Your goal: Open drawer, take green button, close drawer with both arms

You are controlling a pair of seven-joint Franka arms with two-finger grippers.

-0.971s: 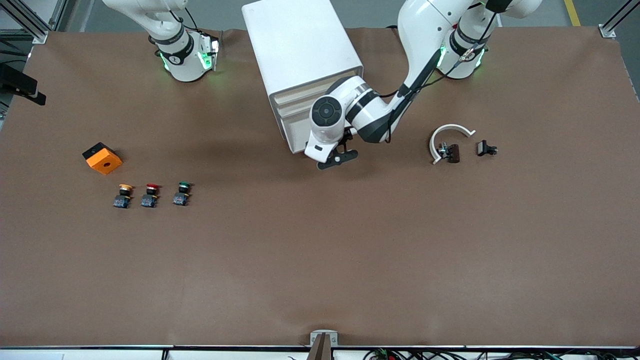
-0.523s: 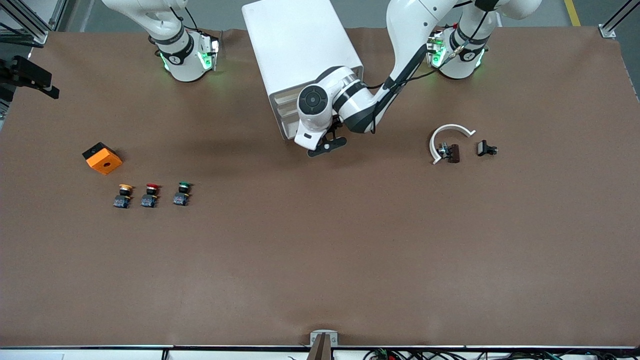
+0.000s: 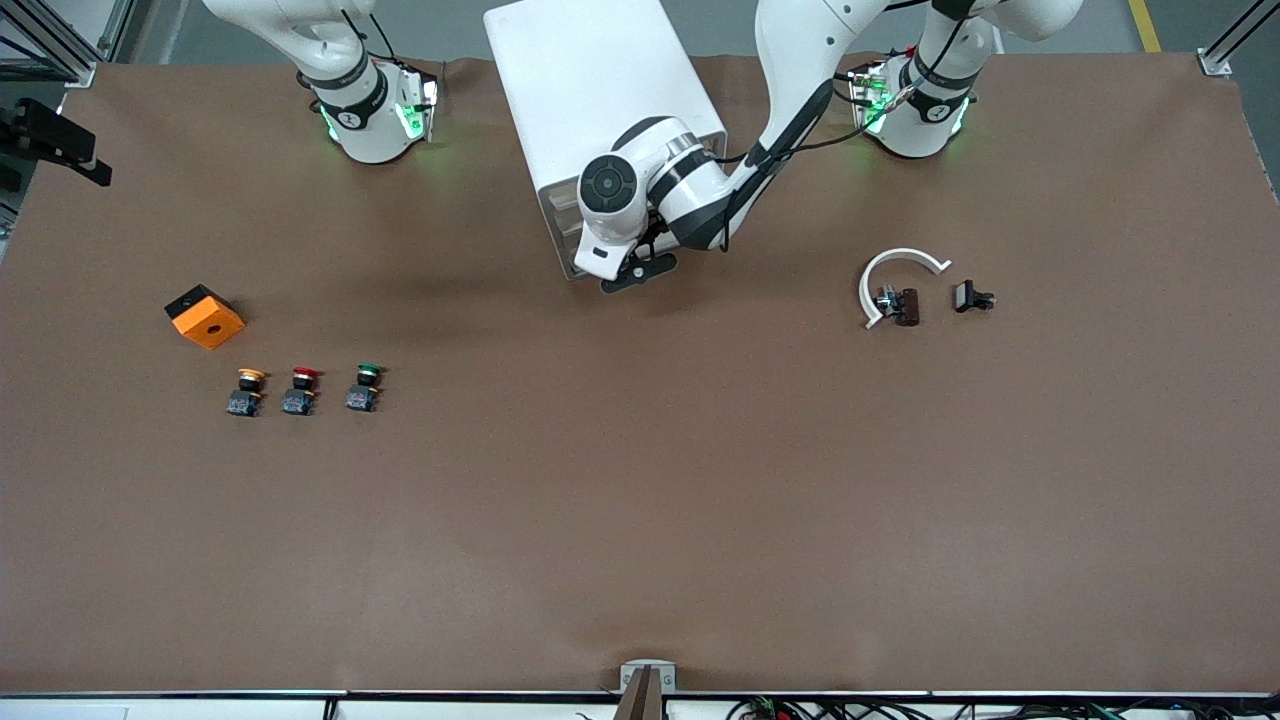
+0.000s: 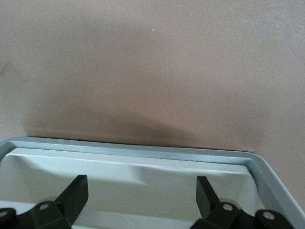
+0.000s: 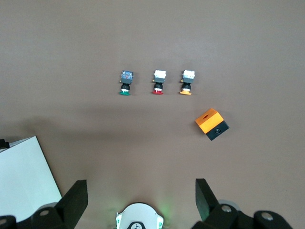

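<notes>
A brown table (image 3: 640,500) carries a white drawer cabinet (image 3: 598,95) between the arms' bases, its drawers closed. The left tool (image 4: 140,193), fingers spread wide and empty, sits at the cabinet's front. The right tool (image 5: 140,198), also wide open, waits high up, off to the side of the green-capped button (image 3: 364,386), which stands beside red (image 3: 301,389) and yellow (image 3: 246,391) ones.

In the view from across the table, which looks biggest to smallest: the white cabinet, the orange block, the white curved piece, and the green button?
1. Cabinet, by far the largest.
2. Curved piece.
3. Orange block, a little smaller in outline than the curved piece.
4. Green button, the smallest.
</notes>
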